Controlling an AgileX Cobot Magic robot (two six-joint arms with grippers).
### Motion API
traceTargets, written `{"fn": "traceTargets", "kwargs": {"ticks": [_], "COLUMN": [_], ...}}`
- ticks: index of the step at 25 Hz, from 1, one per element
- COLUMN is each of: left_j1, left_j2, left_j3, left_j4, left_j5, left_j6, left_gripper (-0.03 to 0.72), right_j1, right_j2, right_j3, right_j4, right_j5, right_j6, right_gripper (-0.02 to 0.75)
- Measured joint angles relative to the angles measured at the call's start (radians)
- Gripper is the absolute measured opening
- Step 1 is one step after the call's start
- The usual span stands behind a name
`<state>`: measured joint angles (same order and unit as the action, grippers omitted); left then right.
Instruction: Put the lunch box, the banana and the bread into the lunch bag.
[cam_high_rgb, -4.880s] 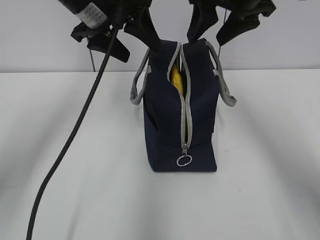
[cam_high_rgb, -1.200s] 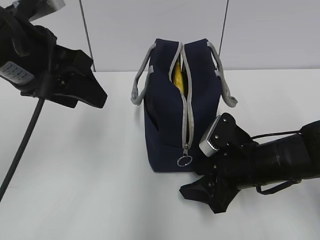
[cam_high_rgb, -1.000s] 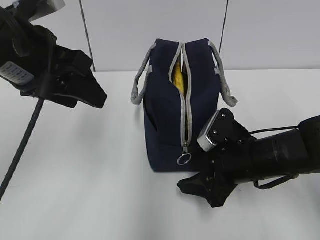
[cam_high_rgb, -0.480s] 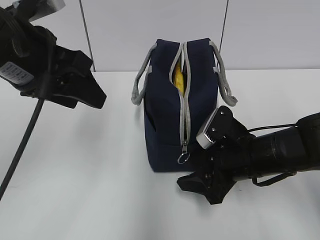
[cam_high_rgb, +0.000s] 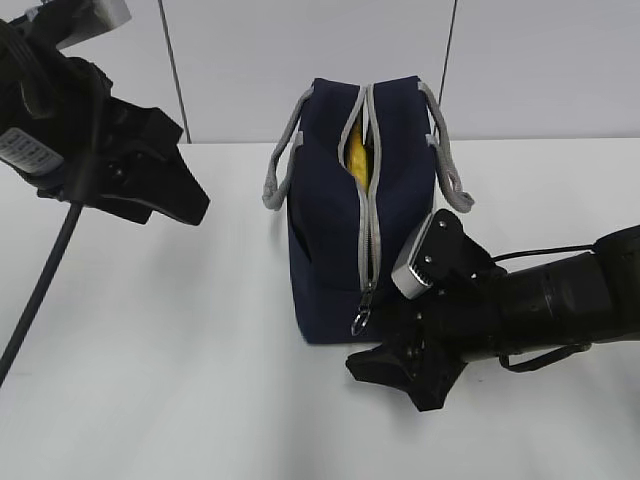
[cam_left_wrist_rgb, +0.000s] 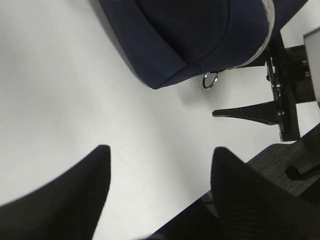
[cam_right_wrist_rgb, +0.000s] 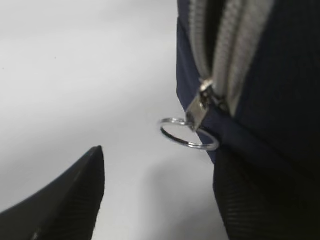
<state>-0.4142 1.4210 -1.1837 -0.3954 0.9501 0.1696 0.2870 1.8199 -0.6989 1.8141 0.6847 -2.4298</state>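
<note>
The navy lunch bag (cam_high_rgb: 330, 230) stands upright at the table's middle, its grey zipper partly open at the top. The yellow banana (cam_high_rgb: 356, 158) shows through that gap. The lunch box and the bread are hidden or out of view. The zipper's ring pull (cam_high_rgb: 360, 322) hangs low on the bag's near end; it also shows in the right wrist view (cam_right_wrist_rgb: 189, 136) and the left wrist view (cam_left_wrist_rgb: 210, 80). My right gripper (cam_high_rgb: 388, 348) lies low at the bag's near right corner, open (cam_right_wrist_rgb: 157, 192), with the ring just beyond its fingertips. My left gripper (cam_high_rgb: 190, 170) hovers open and empty (cam_left_wrist_rgb: 157, 175), left of the bag (cam_left_wrist_rgb: 200, 35).
The white table (cam_high_rgb: 180, 380) meets a pale wall behind. A black cable (cam_high_rgb: 40, 290) hangs from the left arm at the left. The left wrist view shows the table's edge with a dark frame (cam_left_wrist_rgb: 285, 90) past it.
My right arm has come down from above the bag. In the last second my right gripper crept left towards the ring pull, which has tilted. The left gripper barely shifted.
</note>
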Motion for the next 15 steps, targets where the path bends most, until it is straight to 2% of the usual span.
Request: {"fn": "traceTargets", "kwargs": {"ticks": [5, 15], "left_j1": [0.0, 0.0], "left_j2": [0.0, 0.0], "left_j3": [0.0, 0.0], "left_j4": [0.006, 0.011], "left_j5": [0.0, 0.0], "left_j6": [0.003, 0.004], "left_gripper": [0.438, 0.438], "right_j1": [0.0, 0.0], "right_j2": [0.0, 0.001], "right_j3": [0.0, 0.002], "right_j4": [0.0, 0.0], "right_j5": [0.054, 0.0], "right_j6": [-0.024, -0.035], "right_gripper": [0.463, 0.433]}}
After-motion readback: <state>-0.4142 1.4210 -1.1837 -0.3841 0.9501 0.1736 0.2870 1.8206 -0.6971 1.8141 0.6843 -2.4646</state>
